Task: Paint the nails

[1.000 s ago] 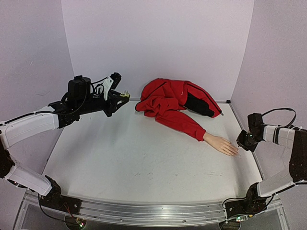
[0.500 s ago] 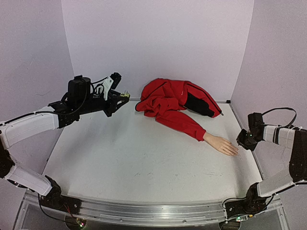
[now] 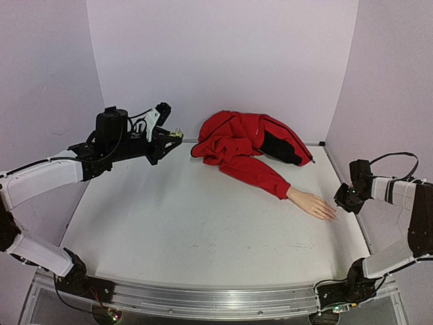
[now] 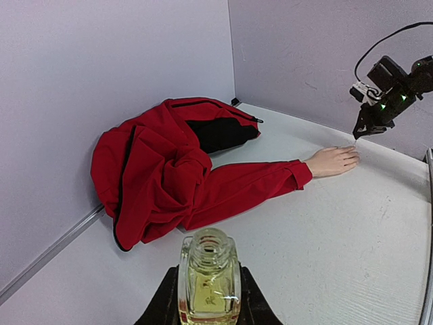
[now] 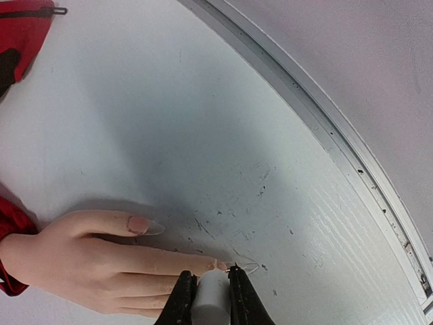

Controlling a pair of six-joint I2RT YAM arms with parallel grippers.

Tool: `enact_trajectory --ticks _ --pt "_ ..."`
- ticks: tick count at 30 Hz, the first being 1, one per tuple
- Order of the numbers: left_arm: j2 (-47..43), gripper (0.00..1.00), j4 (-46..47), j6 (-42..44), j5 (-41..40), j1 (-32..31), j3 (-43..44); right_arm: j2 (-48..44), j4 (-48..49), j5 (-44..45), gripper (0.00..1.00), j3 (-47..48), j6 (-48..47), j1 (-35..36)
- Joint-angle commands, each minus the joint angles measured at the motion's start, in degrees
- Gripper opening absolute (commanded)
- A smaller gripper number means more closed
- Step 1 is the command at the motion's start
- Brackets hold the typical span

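Nails (image 5: 145,225) sit on pale hand (image 3: 312,204), mid-right of top view, flat on table (image 3: 203,230). R gripper (image 5: 211,284) clamps white brush handle (image 5: 213,302) at a fingertip; L gripper (image 4: 208,308) clamps open yellowish bottle (image 4: 208,274).

The white table (image 3: 189,223) bears a red jacket (image 3: 247,145) and mannequin hand (image 3: 312,203).

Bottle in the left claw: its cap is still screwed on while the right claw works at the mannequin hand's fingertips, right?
No: the left wrist view shows the bottle uncapped, neck open. The rest holds: the left claw grips it, and the right claw, holding a white applicator, is at the fingertips of the mannequin hand.
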Motion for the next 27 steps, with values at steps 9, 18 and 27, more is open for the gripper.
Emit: enact_trajectory --ticks 9,18,27 --pt "-1.3 0.0 2.9 0.3 0.5 0.3 1.7 1.4 -3.7 5.1 0.0 0.7 1.7 -0.2" --pt "-1.8 0.0 2.9 0.5 0.2 0.3 1.4 0.8 -4.8 4.7 0.0 1.4 1.1 -0.2" --pt "-1.6 0.0 2.9 0.2 0.7 0.3 1.6 -2.8 -4.9 -0.8 0.0 0.6 -0.1 -0.2"
